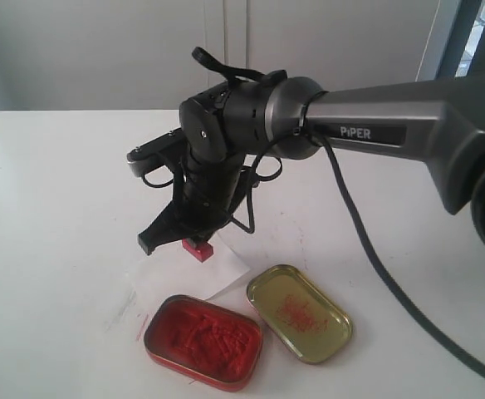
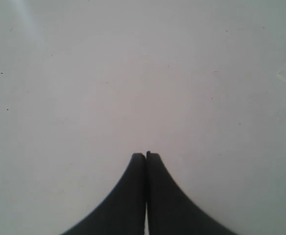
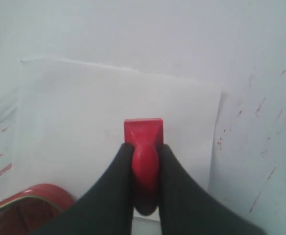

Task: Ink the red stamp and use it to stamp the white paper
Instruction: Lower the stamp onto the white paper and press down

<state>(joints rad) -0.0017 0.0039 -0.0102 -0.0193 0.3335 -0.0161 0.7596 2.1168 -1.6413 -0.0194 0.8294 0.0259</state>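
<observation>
Right tool [image 3: 145, 147] grasps the red stamp [image 3: 143, 131] over the white paper [image 3: 84, 112], well inside its edges; contact not discernible. Ink tin [image 1: 203, 341] and gold lid [image 1: 299, 313] crowd the paper's near edge. Left tool [image 2: 146, 155] clenched, holding nothing, above open surface [image 2: 84, 73].

A white table [image 1: 51, 208] holds an open rectangular tin of lumpy red ink paste [image 1: 203, 341] near the front, a gold lid [image 1: 299, 312] smeared with red just to its right, and faint red streaks [image 1: 140, 324] left of the tin

Lab-like setting: white table [image 1: 43, 208], plain grey wall panels [image 1: 101, 50].
</observation>
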